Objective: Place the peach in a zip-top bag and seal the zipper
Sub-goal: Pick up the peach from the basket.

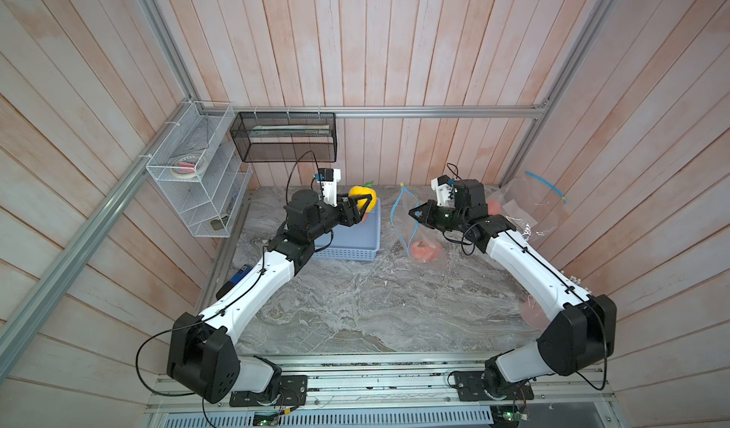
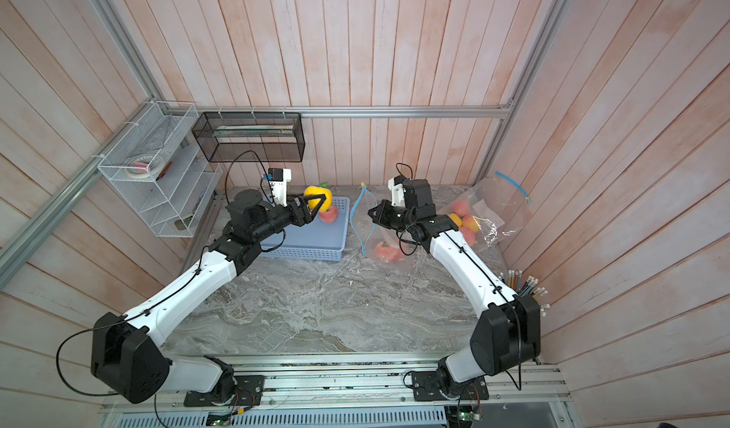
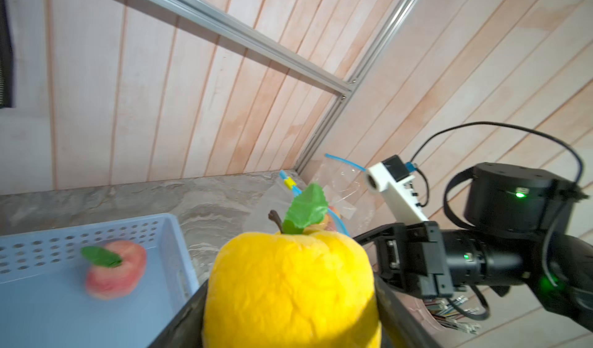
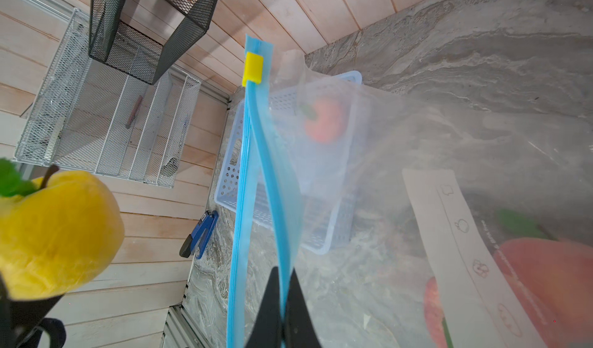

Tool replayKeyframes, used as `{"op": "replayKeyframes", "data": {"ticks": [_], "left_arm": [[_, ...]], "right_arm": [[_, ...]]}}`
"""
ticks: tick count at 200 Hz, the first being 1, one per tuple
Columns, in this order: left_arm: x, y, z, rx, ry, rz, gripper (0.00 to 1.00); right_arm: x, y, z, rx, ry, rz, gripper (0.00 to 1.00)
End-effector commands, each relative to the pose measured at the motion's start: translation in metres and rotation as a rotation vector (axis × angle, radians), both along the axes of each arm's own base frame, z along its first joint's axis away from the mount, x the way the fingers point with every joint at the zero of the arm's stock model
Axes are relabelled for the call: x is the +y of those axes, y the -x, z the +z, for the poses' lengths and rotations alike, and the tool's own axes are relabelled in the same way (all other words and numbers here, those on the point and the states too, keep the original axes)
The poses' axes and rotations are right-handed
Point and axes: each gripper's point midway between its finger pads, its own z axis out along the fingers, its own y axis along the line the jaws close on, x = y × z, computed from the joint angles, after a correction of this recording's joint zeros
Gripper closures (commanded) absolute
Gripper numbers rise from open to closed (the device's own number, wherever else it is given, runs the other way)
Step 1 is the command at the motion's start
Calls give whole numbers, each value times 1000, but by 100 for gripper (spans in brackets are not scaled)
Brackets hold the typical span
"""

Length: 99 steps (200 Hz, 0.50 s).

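Gripping a yellow plush peach [image 3: 290,291] between jaws spread wide around it, the left pincer [image 1: 366,205] hangs above the far end of a blue perforated basket [image 1: 355,244], upper centre in both top views. The left arm [image 1: 253,288] rises from the lower left of the frame, forearm stretched, wrist level and pointing right. Facing it, the right pincer [image 4: 284,285] is pinched tight on the blue zipper strip [image 4: 272,176] of a clear zip-top bag [image 4: 369,157], holding one lip up so the mouth gapes. A yellow slider [image 4: 253,68] sits at the strip's far end. The right arm [image 1: 525,272] bends in from the lower right. A pink peach [image 1: 423,250] lies inside the bag on the marble-patterned surface [image 1: 355,307]. A second pink peach [image 2: 328,213] rests in the basket.
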Motion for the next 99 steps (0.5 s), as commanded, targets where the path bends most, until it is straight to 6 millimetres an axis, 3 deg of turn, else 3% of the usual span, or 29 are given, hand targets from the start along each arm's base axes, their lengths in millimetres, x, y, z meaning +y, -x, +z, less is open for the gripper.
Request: {"op": "replayKeyframes", "data": {"ticks": [1, 47, 99], "left_arm": [[-28, 15, 17, -66, 76, -79, 41], [-57, 18, 7, -86, 91, -40, 43], [-75, 2, -17, 0, 102, -62, 45]], "right_arm": [[5, -4, 11, -33, -18, 9, 100], [8, -1, 11, -36, -35, 27, 100], [9, 5, 11, -44, -48, 43, 100]]}}
